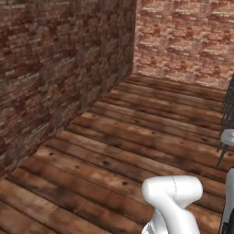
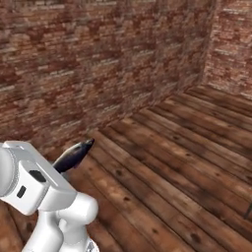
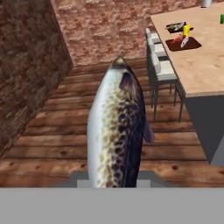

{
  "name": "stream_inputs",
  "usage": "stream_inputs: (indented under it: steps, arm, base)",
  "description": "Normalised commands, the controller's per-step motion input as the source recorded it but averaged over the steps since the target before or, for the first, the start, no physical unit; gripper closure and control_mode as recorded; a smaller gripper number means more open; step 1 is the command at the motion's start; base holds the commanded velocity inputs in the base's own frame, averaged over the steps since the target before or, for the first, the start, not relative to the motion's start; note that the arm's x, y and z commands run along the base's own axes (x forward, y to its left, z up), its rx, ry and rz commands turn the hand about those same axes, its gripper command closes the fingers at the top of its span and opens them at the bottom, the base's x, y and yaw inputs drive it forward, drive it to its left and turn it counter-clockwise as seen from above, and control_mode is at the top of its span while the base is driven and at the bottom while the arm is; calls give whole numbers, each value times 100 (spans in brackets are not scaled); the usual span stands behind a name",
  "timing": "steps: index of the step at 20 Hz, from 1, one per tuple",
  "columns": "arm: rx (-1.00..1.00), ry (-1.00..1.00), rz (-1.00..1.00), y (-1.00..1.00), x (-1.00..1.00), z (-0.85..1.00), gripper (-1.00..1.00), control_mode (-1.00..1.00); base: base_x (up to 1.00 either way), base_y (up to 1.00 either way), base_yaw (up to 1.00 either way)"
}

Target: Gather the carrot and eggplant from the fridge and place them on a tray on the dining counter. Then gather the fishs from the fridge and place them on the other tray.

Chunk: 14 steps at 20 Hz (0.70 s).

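Broadly, brick walls (image 1: 59, 64) and a dark plank floor (image 1: 137, 137) are seen across both base views, with the walls meeting at a corner in the distance. Along the right side of the hand view the dining counter (image 3: 205, 65) is seen, its light wood-grain top carried on a grey base, and a row of grey-seated stools (image 3: 159, 65) is lined up against its left edge. Parts of several stools are also caught at the right edge of the left base view. Near the far end of the counter two dark brown trays are set close together: the tray (image 3: 183, 43) nearer the camera is loaded with small red and pale items, and the other tray (image 3: 176, 27) lies just beyond it, its contents too small to be told. A small yellow object (image 3: 187, 30) is stood between them. One of the fishs (image 3: 116, 131), silvery with dark speckles, is held well short of the counter, its length pointed away from the hand. The gripper (image 3: 114, 177) is closed tightly on the fish's near end, the fingertips being hidden by its body. The same fish (image 2: 74, 155) is seen projecting past the white arm in the right base view.
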Motion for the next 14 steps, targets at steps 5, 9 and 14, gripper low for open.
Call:
stream_inputs:
  steps: [5,9,14]
  arm:
    - [0,0,0,0,0,0,100,100]
    - [0,0,0,0,0,0,100,100]
    - [0,0,0,0,0,0,100,100]
  base:
    - [87,11,-39]
    - [85,1,-39]
    - [90,8,-38]
